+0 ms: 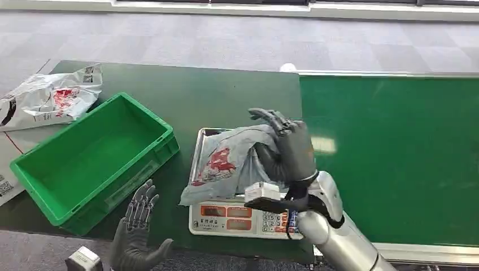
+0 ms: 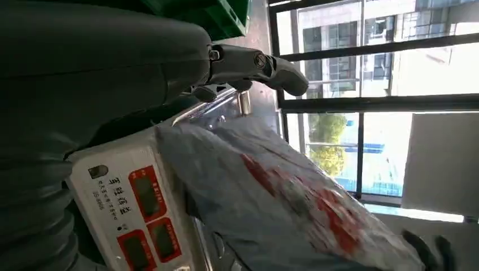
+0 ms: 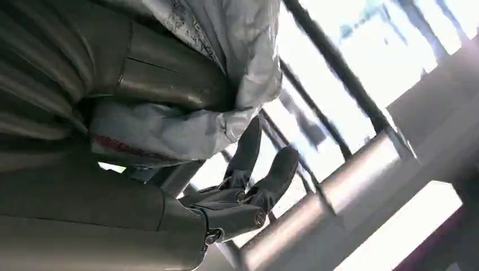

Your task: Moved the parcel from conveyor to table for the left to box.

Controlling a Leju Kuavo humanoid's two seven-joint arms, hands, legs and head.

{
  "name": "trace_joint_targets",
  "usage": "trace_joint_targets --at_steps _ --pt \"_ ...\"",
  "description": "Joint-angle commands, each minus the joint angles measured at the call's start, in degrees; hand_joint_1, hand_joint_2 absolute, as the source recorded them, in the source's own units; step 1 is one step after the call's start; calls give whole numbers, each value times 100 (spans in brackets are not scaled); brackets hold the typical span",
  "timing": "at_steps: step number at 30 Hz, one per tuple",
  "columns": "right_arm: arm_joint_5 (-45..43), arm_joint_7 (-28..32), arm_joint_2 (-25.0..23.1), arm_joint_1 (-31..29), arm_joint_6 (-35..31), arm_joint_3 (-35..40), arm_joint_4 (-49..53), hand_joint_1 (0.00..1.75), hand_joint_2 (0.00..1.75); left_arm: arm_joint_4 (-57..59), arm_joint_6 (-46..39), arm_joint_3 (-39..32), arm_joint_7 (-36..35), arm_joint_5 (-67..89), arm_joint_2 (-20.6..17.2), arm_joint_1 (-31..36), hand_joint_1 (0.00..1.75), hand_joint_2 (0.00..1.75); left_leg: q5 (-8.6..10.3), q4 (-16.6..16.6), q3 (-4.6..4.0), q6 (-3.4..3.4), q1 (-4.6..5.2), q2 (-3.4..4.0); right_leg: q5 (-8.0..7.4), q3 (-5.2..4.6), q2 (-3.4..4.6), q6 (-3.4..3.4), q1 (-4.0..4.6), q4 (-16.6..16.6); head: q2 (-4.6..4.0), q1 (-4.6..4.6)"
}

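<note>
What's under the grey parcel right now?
A weighing scale: the grey parcel lies on its steel pan, held by the right hand. The parcel covers most of the pan.

Right hand (image 1: 285, 155) covers the right part of the grey parcel (image 1: 226, 164), so can't tell how far the fingers wrap it. Parcel hides most of the scale (image 1: 237, 220) pan; keypad partly behind the wrist. Left hand (image 1: 138, 237) cut off by bottom edge in head view. White bag (image 1: 48, 99) cut at left edge, print too small to read. Parcel's red print blurred in left wrist view.
</note>
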State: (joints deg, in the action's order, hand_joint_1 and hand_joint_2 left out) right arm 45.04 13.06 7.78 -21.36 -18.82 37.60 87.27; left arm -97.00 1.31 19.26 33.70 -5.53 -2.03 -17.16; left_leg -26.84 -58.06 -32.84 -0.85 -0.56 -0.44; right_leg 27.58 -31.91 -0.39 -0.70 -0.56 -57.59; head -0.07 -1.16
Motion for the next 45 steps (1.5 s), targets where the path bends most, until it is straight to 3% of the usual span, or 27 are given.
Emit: trace_joint_targets --at_steps 1,2,8,9,15,20,25,27,29,33,38,41,45 --pt "314 -1559 -960 -958 1003 -427 -4000 0 175 135 55 242 -421 -15 -261 157 0 175 16 19 13 -3 3 17 -19 6 16 7 -1 15 0 0" --pt "376 -1786 -946 -1003 1103 -559 -4233 0 175 50 71 214 -534 -16 -261 119 0 175 10 10 13 -7 -1 16 -13 6 14 6 0 9 0 0" --pt "248 -1718 -943 -1076 1115 -805 -4572 0 175 -62 109 164 -631 -21 -254 72 0 175 14 5 4 -4 0 10 -17 -1 9 11 -3 3 0 0" --pt "404 -2129 -919 -1112 1160 -850 -4711 0 175 -62 136 148 -655 -14 -234 77 0 175 19 16 6 -3 3 20 -24 -4 18 13 -6 11 0 0" --pt "512 -2058 -804 -1256 459 -1657 -5485 0 175 -302 315 -127 -915 92 12 -60 0 175 24 14 18 -3 -3 3 -28 10 9 16 3 20 0 -2" --pt "584 -1747 -794 -1008 -343 -2176 -4250 0 175 -367 499 -239 -923 379 222 -120 0 175 17 2 10 -2 3 16 -23 2 14 15 -3 4 0 0" --pt "49 -879 -493 -241 -506 -2457 -2096 0 175 -552 398 -103 -796 1037 219 100 0 175 29 -4 -14 9 2 -8 -31 -14 -9 6 -11 -1 0 0" --pt "-106 -710 -456 -135 -527 -2481 -1862 0 175 -588 340 -102 -796 1114 210 142 0 175 31 -2 -21 10 0 -16 -32 -17 -17 7 -10 5 0 0" --pt "-1492 592 -524 218 -847 -2673 -1133 0 175 -626 42 -148 -675 1414 232 288 0 175 27 -4 -14 6 1 -8 -30 -17 -8 7 -11 1 0 0" --pt "-2855 1255 -476 872 -718 -2760 16 0 175 -725 -395 -269 -596 1695 352 589 0 175 37 6 -30 7 0 -31 -32 -27 -31 11 -9 12 0 0" --pt "-3211 1377 -364 1083 -658 -2736 297 0 175 -729 -657 -279 -564 1952 302 821 0 175 30 -4 -35 7 1 -18 -30 -37 -17 7 -8 3 0 0" --pt "-3734 1295 -172 1180 -268 -2701 240 0 175 -627 -1142 -88 -674 2589 131 1093 0 175 31 1 -34 7 3 -6 -34 -38 -5 7 -10 6 0 0" --pt "-4176 1173 135 1588 308 -2576 92 0 175 -211 -1620 499 -1843 4106 -92 1815 0 175 35 3 -29 7 0 -26 -32 -31 -20 7 -9 11 0 0"
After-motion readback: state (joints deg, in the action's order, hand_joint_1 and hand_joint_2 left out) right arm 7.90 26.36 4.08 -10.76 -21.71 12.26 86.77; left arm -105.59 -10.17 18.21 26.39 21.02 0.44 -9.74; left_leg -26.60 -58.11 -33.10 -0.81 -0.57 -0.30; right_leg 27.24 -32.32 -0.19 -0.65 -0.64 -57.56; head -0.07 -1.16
